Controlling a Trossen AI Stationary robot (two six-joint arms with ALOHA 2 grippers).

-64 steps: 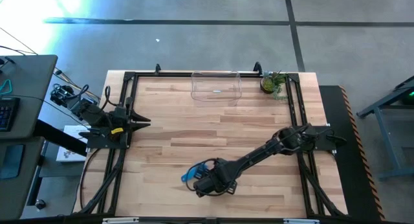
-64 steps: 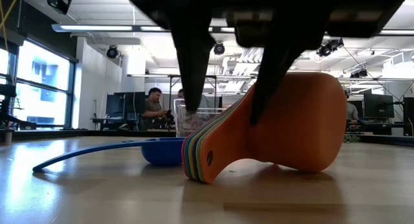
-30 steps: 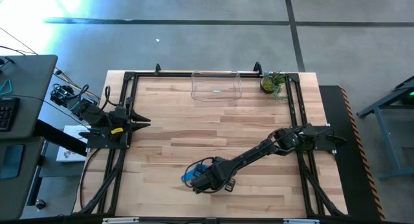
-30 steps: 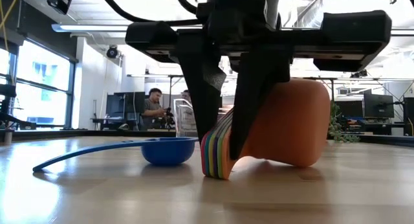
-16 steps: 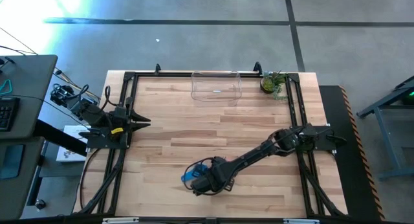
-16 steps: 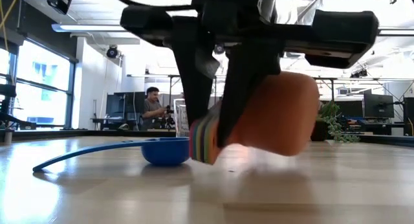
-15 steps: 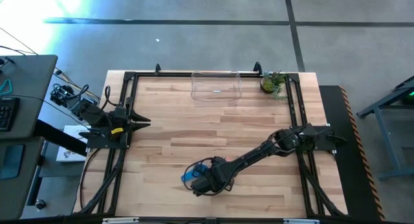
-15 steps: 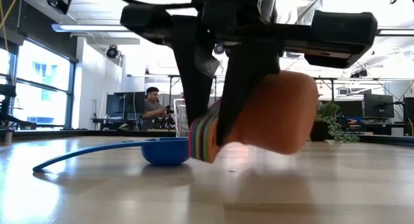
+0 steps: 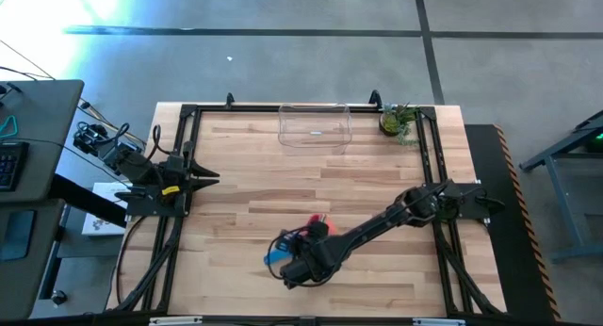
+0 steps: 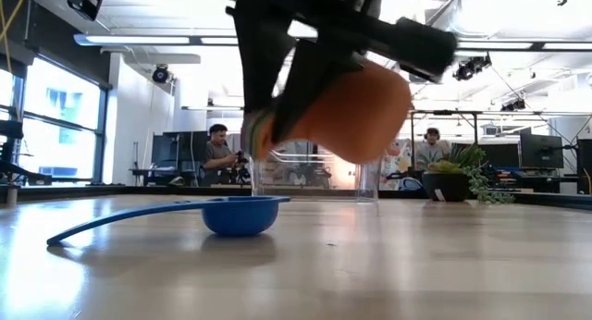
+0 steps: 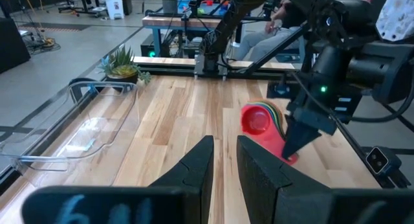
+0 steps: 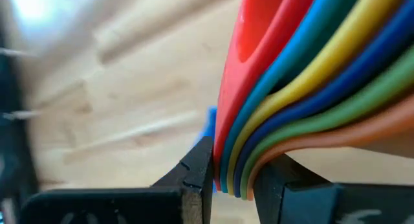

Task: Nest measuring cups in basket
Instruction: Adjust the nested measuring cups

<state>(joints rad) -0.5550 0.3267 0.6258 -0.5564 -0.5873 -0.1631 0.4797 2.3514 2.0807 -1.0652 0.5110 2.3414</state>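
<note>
While my right gripper (image 10: 277, 126) clamps the nested rainbow plastic measuring cups (image 10: 356, 107) above the worktop's (image 9: 245, 175) near edge, I judge next comes carrying them to the clear rectangular basket (image 9: 315, 126) at the far edge; the left gripper (image 11: 223, 160) waits parted.

High view: overhead, straight down on the whole worktop (image 9: 283, 185). Low view: at worktop level, facing the room behind. Left wrist: looks across the worktop from the side. Right wrist: close on the stacked cups (image 12: 304, 88), also seen in the other three views.

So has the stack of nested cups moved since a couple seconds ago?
Yes. The right gripper has lifted the nested cups off the table, above the blue cup.
</note>
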